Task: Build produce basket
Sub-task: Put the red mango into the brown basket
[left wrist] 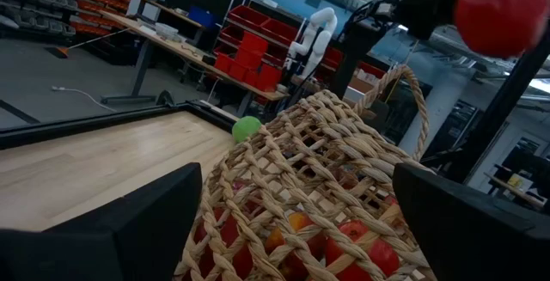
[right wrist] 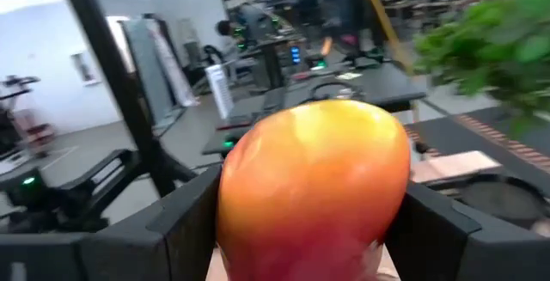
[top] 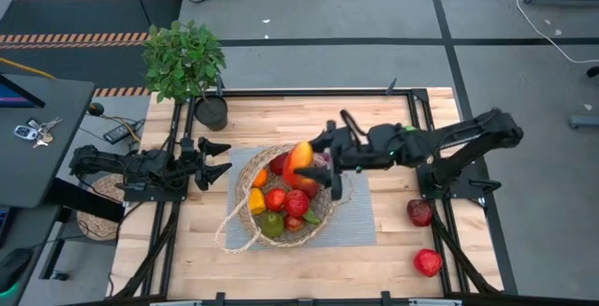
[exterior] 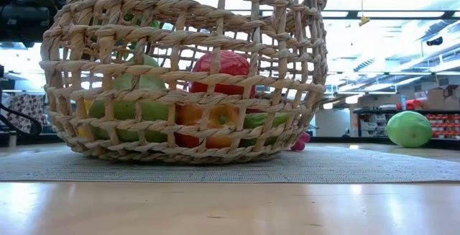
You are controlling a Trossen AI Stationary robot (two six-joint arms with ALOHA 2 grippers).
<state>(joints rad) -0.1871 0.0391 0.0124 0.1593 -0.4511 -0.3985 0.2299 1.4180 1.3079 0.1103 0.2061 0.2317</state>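
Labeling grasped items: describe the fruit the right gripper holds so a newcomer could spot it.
Find the wicker basket on the grey mat mid-table. Just above its far rim, the right gripper is shut on a mango-like fruit. It alone is two-toned, orange-yellow fading to red, and held in the air, unlike the produce lying inside.

Grey floor (top: 309, 7) with dark seams surrounds the wooden table (top: 187, 259). A hazard-striped mat (top: 84, 36) lies beyond its far left corner. Red storage bins (left wrist: 249, 58) line shelves.

Probably a workshop: red parts bins (left wrist: 249, 53), workbenches (left wrist: 172, 39) behind.
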